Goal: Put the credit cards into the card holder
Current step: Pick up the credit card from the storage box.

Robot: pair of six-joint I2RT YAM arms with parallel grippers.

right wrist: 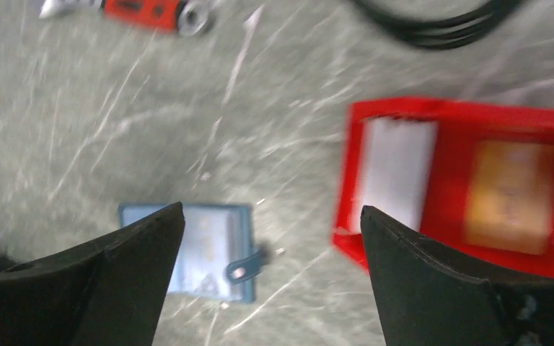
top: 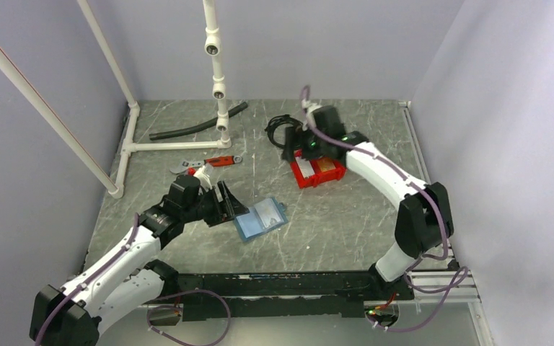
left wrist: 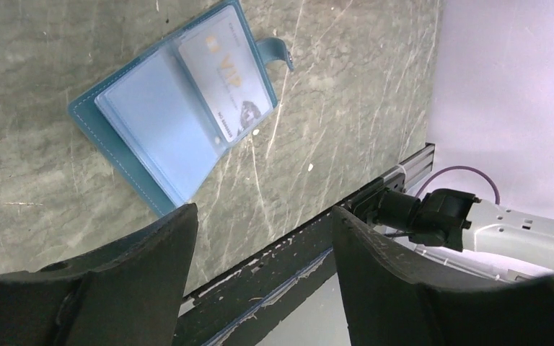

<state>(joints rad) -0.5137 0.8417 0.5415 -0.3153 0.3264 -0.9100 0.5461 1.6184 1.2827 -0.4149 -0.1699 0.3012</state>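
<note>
**While nothing is gripped, the pick awaits**

Since the thin white card [right wrist: 397, 176] and thin tan-orange card [right wrist: 512, 187] lie side by side in the red plastic bin [right wrist: 462, 108], right of centre in the right wrist view, long axes up-frame, we judge the wide, empty right pincer [right wrist: 273, 213] nearer. The open blue wallet-like card holder [top: 261, 218] lies mid-frame from above, just right of the wide, empty left pincer [top: 229, 204].

**Obscured and Unreadable Items**

Right wrist view is motion-blurred throughout. The white card [right wrist: 397, 173] and orange card [right wrist: 512, 187] in the red bin [right wrist: 454, 119], beside the right end effector [right wrist: 270, 210], show no legible print. The bin's right side runs off the frame. The black cable [right wrist: 433, 21] is cut by the top edge. The card holder [right wrist: 209, 245] has one corner hidden behind a finger.
</note>
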